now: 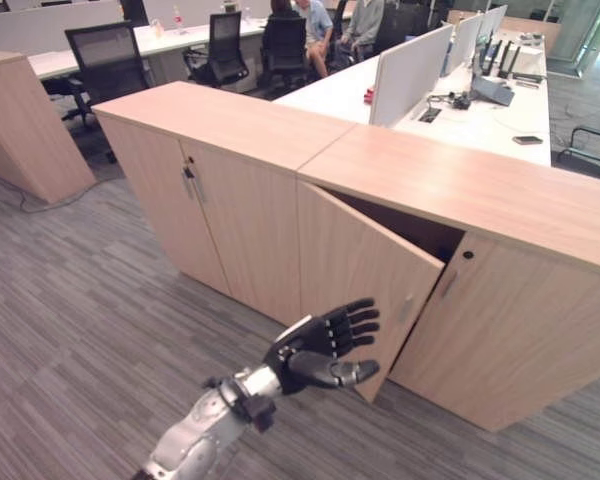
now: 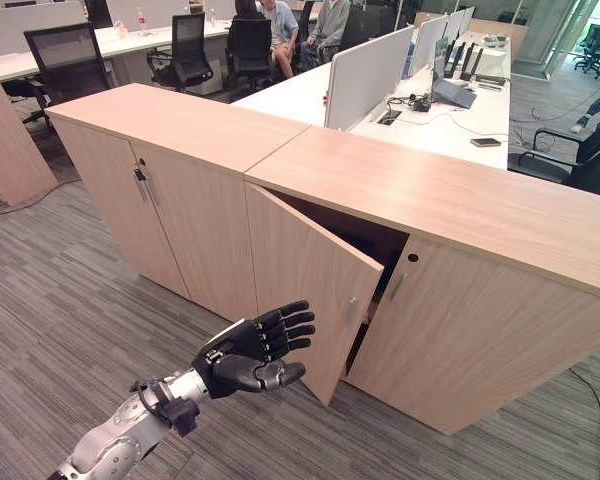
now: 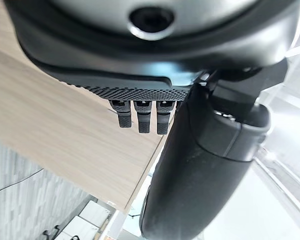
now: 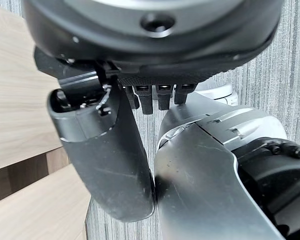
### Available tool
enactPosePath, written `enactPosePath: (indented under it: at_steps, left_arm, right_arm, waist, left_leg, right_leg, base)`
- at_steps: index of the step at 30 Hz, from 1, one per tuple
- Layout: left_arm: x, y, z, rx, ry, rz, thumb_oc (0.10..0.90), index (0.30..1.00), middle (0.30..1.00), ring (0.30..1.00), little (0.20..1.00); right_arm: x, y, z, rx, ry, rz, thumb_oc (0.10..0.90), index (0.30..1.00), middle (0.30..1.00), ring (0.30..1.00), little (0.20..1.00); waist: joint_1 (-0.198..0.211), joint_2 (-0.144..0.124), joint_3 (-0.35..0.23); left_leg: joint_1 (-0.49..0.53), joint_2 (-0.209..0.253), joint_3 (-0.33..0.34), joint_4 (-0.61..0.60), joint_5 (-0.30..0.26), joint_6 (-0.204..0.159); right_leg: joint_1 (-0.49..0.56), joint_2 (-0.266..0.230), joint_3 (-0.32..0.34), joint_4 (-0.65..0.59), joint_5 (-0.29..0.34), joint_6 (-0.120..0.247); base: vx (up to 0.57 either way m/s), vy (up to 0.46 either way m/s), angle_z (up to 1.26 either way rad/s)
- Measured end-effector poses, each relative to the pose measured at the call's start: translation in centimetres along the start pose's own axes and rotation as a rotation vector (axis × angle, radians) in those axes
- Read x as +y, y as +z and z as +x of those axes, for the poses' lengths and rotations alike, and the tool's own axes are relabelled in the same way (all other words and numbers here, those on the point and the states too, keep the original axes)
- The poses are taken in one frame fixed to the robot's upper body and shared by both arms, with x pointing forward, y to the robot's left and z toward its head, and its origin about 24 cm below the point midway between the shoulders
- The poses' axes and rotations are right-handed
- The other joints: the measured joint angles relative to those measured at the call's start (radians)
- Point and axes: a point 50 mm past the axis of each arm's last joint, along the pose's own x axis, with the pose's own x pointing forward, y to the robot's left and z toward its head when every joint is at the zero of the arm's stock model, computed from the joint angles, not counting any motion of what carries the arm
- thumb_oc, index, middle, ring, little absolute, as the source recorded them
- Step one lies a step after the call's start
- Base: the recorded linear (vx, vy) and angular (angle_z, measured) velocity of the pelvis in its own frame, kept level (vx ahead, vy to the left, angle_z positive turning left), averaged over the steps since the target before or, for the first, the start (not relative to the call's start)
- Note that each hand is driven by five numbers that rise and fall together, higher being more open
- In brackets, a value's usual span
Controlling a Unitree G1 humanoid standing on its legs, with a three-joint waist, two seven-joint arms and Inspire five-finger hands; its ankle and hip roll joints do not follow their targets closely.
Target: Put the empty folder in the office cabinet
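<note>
Wood-grain laminate covers the long low office cabinet [image 1: 400, 190] in front of you, a run of units standing on grey striped carpet [image 1: 70, 340]. One cabinet door [image 1: 355, 275] stands swung partway out toward you, with a dark gap of interior showing behind its top edge; the neighbouring doors to its left and right are closed. Your left hand [image 1: 325, 345] hangs in the air just in front of that open door's lower edge, fingers [image 1: 355, 322] spread and straight, thumb out below them, holding nothing. In the right wrist view your right hand [image 4: 110, 165] shows relaxed fingers over carpet, also empty. You can see no folder in either hand or on the cabinet top. Behind the cabinet run white desks [image 1: 480, 120] with dividers, monitors and a phone, black office chairs [image 1: 105, 60], and people seated at the far end [image 1: 320, 30].
</note>
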Motion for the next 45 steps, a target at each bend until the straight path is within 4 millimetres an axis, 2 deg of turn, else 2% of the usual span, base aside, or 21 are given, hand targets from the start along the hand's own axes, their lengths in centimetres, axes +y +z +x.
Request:
enactPosePath:
  at_steps: [4, 8, 13, 14, 16, 20, 21, 23, 25, 29, 30, 31, 32, 34, 35, 36, 38, 39, 41, 43, 45]
  left_arm:
    - [0.6, -0.5, -0.5, 0.039, 0.027, -0.004, 0.8, 0.9, 0.9, 0.9, 0.9]
    - [2.4, -2.9, -1.8, 0.106, 0.141, -0.067, 0.8, 0.9, 0.9, 0.9, 0.9]
    - [5.3, -9.1, -3.8, 0.208, 0.449, -0.217, 0.8, 0.9, 0.9, 0.9, 0.9]
    - [5.8, -11.2, -4.8, 0.252, 0.549, -0.266, 0.764, 0.846, 0.846, 0.846, 0.846]
    - [6.3, -14.4, -6.7, 0.369, 0.682, -0.294, 0.769, 0.853, 0.853, 0.853, 0.853]
    - [5.7, -18.6, -9.8, 0.581, 0.82, -0.315, 0.737, 0.806, 0.806, 0.806, 0.806]
    - [5.1, -19.8, -10.5, 0.632, 0.845, -0.346, 0.8, 0.9, 0.9, 0.9, 0.9]
    - [4.4, -21.6, -11.7, 0.676, 0.935, -0.453, 0.8, 0.9, 0.9, 0.9, 0.9]
    - [4.7, -21.7, -12.3, 0.692, 0.998, -0.475, 0.8, 0.9, 0.9, 0.9, 0.9]
    - [4.8, -22.1, -13.7, 0.737, 1.089, -0.529, 0.8, 0.9, 0.9, 0.9, 0.9]
    - [4.7, -22.3, -14.0, 0.746, 1.097, -0.529, 0.8, 0.9, 0.9, 0.9, 0.9]
    - [4.5, -22.4, -14.4, 0.762, 1.099, -0.517, 0.8, 0.9, 0.9, 0.9, 0.9]
    - [4.4, -22.5, -15.3, 0.79, 1.123, -0.499, 0.8, 0.9, 0.9, 0.9, 0.9]
    - [5.4, -21.7, -14.6, 0.77, 1.126, -0.418, 0.8, 0.9, 0.9, 0.9, 0.9]
    - [5.8, -21.3, -14.3, 0.753, 1.128, -0.395, 0.8, 0.9, 0.9, 0.9, 0.9]
    - [5.9, -21.1, -13.5, 0.747, 1.12, -0.371, 0.8, 0.9, 0.9, 0.9, 0.9]
    - [6.0, -21.1, -13.1, 0.735, 1.131, -0.361, 0.8, 0.9, 0.9, 0.9, 0.9]
    - [6.2, -20.8, -12.9, 0.724, 1.148, -0.317, 0.8, 0.9, 0.9, 0.9, 0.9]
    - [6.1, -20.9, -13.3, 0.732, 1.179, -0.306, 0.8, 0.9, 0.9, 0.9, 0.9]
    - [6.5, -20.6, -13.8, 0.714, 1.207, -0.318, 0.8, 0.9, 0.9, 0.9, 0.9]
    - [6.5, -20.7, -15.1, 0.692, 1.253, -0.365, 0.8, 0.9, 0.9, 0.9, 0.9]
  right_arm:
    - [0.2, 0.0, 0.0, -0.002, 0.002, -0.013, 0.8, 0.9, 0.9, 0.9, 0.9]
    - [0.5, 0.4, 0.2, -0.004, 0.005, -0.037, 0.8, 0.9, 0.9, 0.9, 0.9]
    - [0.4, 0.9, 0.1, -0.016, -0.004, -0.035, 0.8, 0.9, 0.9, 0.9, 0.9]
    - [0.4, 1.0, 0.1, -0.019, -0.005, -0.025, 0.8, 0.9, 0.9, 0.9, 0.9]
    - [0.4, 0.8, 0.1, -0.013, -0.007, -0.017, 0.8, 0.9, 0.9, 0.9, 0.9]
    - [0.0, 0.9, 0.1, -0.015, -0.018, -0.014, 0.8, 0.9, 0.9, 0.9, 0.9]
    - [-0.3, 0.9, 0.0, -0.013, -0.029, -0.016, 0.8, 0.9, 0.9, 0.9, 0.9]
    - [-0.9, 0.6, -0.2, 0.004, -0.049, -0.012, 0.8, 0.9, 0.9, 0.9, 0.9]
    - [-1.1, 0.4, -0.2, 0.01, -0.057, -0.011, 0.8, 0.9, 0.9, 0.9, 0.9]
    - [-2.7, 0.3, -0.7, 0.026, -0.111, -0.007, 0.8, 0.9, 0.9, 0.9, 0.9]
    - [-3.4, 0.3, -0.9, 0.028, -0.13, -0.007, 0.8, 0.9, 0.9, 0.9, 0.9]
    - [-3.2, 0.6, -0.9, 0.022, -0.128, -0.009, 0.8, 0.9, 0.9, 0.9, 0.9]
    - [-3.6, 0.4, -1.0, 0.025, -0.144, -0.019, 0.8, 0.9, 0.9, 0.9, 0.9]
    - [-3.7, 0.2, -1.0, 0.037, -0.162, -0.046, 0.8, 0.9, 0.9, 0.9, 0.9]
    - [-3.8, 0.3, -1.0, 0.042, -0.172, -0.058, 0.8, 0.9, 0.9, 0.9, 0.9]
    - [-4.3, 0.5, -1.2, 0.047, -0.207, -0.064, 0.8, 0.9, 0.9, 0.9, 0.9]
    - [-4.6, 0.6, -1.3, 0.044, -0.227, -0.063, 0.8, 0.9, 0.9, 0.9, 0.9]
    - [-4.4, 0.4, -1.2, 0.04, -0.227, -0.059, 0.8, 0.9, 0.9, 0.9, 0.9]
    - [-3.9, 0.1, -1.1, 0.039, -0.224, -0.055, 0.8, 0.9, 0.9, 0.9, 0.9]
    - [-2.9, 0.0, -0.7, 0.033, -0.206, -0.057, 0.8, 0.9, 0.9, 0.9, 0.9]
    - [-2.0, -0.6, -0.4, 0.041, -0.18, -0.033, 0.8, 0.9, 0.9, 0.9, 0.9]
  waist:
    - [-0.003, -0.001, 0.001]
    - [-0.001, 0.007, 0.004]
    - [-0.013, 0.038, 0.001]
    - [-0.02, 0.047, -0.002]
    - [-0.025, 0.065, -0.022]
    - [-0.041, 0.098, -0.04]
    - [-0.042, 0.108, -0.045]
    - [-0.056, 0.122, -0.057]
    - [-0.053, 0.127, -0.063]
    - [-0.056, 0.17, -0.072]
    - [-0.052, 0.193, -0.071]
    - [-0.052, 0.181, -0.065]
    - [-0.048, 0.18, -0.059]
    - [-0.01, 0.134, -0.056]
    - [0.003, 0.111, -0.059]
    - [0.006, 0.097, -0.056]
    - [0.006, 0.088, -0.05]
    - [0.015, 0.08, -0.034]
    - [0.03, 0.092, 0.0]
    - [0.033, 0.102, 0.026]
    - [0.03, 0.079, 0.043]
  left_leg:
    - [0.012, 0.001, 0.016, 0.0, -0.007, -0.002]
    - [0.046, 0.025, 0.063, 0.0, -0.018, -0.016]
    - [0.071, 0.074, 0.114, 0.0, -0.024, -0.045]
    - [0.078, 0.093, 0.123, 0.0, -0.025, -0.054]
    - [0.08, 0.132, 0.144, 0.003, -0.02, -0.066]
    - [0.08, 0.196, 0.149, 0.005, -0.011, -0.081]
    - [0.08, 0.21, 0.145, 0.005, -0.01, -0.083]
    - [0.083, 0.232, 0.145, 0.005, -0.009, -0.085]
    - [0.095, 0.256, 0.144, 0.005, -0.009, -0.085]
    - [0.096, 0.327, 0.142, 0.017, -0.024, -0.085]
    - [0.085, 0.359, 0.143, 0.044, -0.039, -0.09]
    - [0.09, 0.367, 0.144, 0.062, -0.044, -0.094]
    - [0.096, 0.372, 0.12, 0.087, -0.025, -0.055]
    - [0.022, 0.356, -0.035, 0.209, 0.039, -0.044]
    - [0.0, 0.328, -0.106, 0.238, 0.041, -0.061]
    - [-0.039, 0.249, -0.179, 0.254, 0.005, -0.105]
    - [-0.081, 0.151, -0.209, 0.24, -0.065, -0.098]
    - [-0.098, 0.067, -0.242, 0.198, -0.095, -0.078]
    - [-0.094, 0.009, -0.287, 0.138, -0.087, -0.056]
    - [-0.092, 0.008, -0.299, 0.145, -0.091, 0.034]
    - [-0.072, 0.001, -0.282, 0.123, -0.087, 0.043]
  right_leg:
    - [-0.003, 0.0, 0.013, 0.003, 0.0, 0.0]
    - [-0.003, 0.02, 0.024, -0.008, 0.004, -0.005]
    - [-0.011, 0.062, 0.025, -0.024, 0.002, -0.017]
    - [-0.011, 0.083, 0.031, -0.025, -0.002, -0.027]
    - [-0.024, 0.125, 0.043, -0.025, -0.009, -0.045]
    - [-0.036, 0.195, 0.061, -0.018, -0.018, -0.073]
    - [-0.038, 0.21, 0.068, -0.017, -0.019, -0.078]
    - [-0.04, 0.232, 0.068, -0.018, -0.029, -0.086]
    - [-0.037, 0.259, 0.072, -0.018, -0.04, -0.097]
    - [-0.078, 0.317, 0.072, 0.061, -0.103, -0.139]
    - [-0.105, 0.331, 0.059, 0.145, -0.134, -0.161]
    - [-0.137, 0.325, 0.045, 0.204, -0.164, -0.174]
    - [-0.144, 0.333, 0.055, 0.246, -0.209, -0.173]
    - [-0.143, 0.311, 0.082, 0.234, -0.212, -0.193]
    - [-0.133, 0.293, 0.09, 0.208, -0.196, -0.203]
    - [-0.1, 0.274, 0.101, 0.14, -0.164, -0.207]
    - [-0.089, 0.259, 0.101, 0.085, -0.135, -0.211]
    - [-0.091, 0.259, 0.114, 0.072, -0.13, -0.214]
    - [-0.104, 0.287, 0.118, 0.077, -0.122, -0.209]
    - [-0.106, 0.3, 0.125, 0.08, -0.12, -0.205]
    - [-0.089, 0.292, 0.121, 0.068, -0.106, -0.186]
  base:
    - [0.0, -0.062, -0.12]
    - [0.02, -0.119, -0.35]
    - [0.04, -0.207, -0.35]
    - [0.02, -0.192, -0.23]
    - [0.05, -0.294, -0.32]
    - [0.05, -0.254, -0.24]
    - [0.08, -0.264, -0.17]
    - [0.08, -0.268, -0.1]
    - [0.08, -0.262, -0.17]
    - [0.07, -0.225, -0.15]
    - [0.01, -0.123, -0.18]
    - [-0.08, -0.145, -0.25]
    - [-0.09, -0.188, -0.21]
    - [-0.05, -0.128, -0.25]
    - [0.01, -0.086, -0.19]
    - [0.01, -0.06, 0.07]
    - [0.01, -0.034, 0.06]
    - [-0.04, -0.001, -0.26]
    - [-0.04, 0.034, -0.46]
    - [0.02, 0.046, -0.44]
    - [0.07, 0.081, -0.37]
